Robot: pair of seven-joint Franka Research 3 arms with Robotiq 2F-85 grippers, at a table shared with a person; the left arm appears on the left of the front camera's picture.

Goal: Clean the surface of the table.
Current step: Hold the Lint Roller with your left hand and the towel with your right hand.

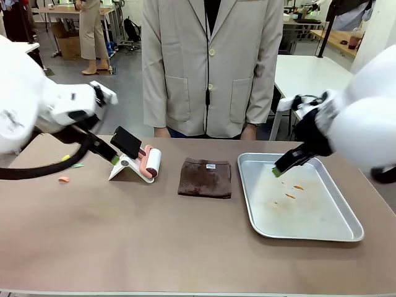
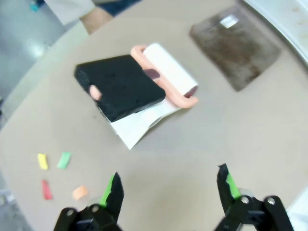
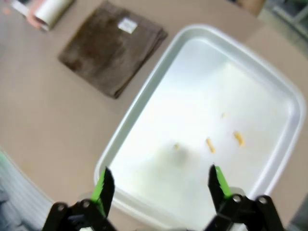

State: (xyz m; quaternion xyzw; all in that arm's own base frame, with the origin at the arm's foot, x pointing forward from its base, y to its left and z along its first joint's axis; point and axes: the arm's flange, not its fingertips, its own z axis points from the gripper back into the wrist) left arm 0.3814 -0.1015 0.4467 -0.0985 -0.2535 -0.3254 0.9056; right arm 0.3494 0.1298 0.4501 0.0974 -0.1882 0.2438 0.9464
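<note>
The brown table [image 1: 154, 241] carries a few small coloured scraps [image 1: 64, 179] near its left end; in the left wrist view these scraps [image 2: 63, 160] are yellow, green, red and orange. My left gripper [image 1: 112, 156] hangs open just left of a pink-handled lint roller [image 1: 151, 162] on a white stand with a black block [image 2: 122, 86] on it. From the left wrist, that open gripper [image 2: 171, 185] is above bare table [image 2: 240, 125]. My right gripper [image 1: 276, 171] is open over the far left part of the metal tray [image 1: 349, 226], nothing between its fingers [image 3: 161, 180].
A folded brown cloth [image 1: 205, 178] lies mid-table between the roller and the tray. A few orange crumbs [image 1: 299, 187] sit in the tray [image 3: 144, 101]. A person in a beige coat [image 1: 210, 62] stands at the far edge.
</note>
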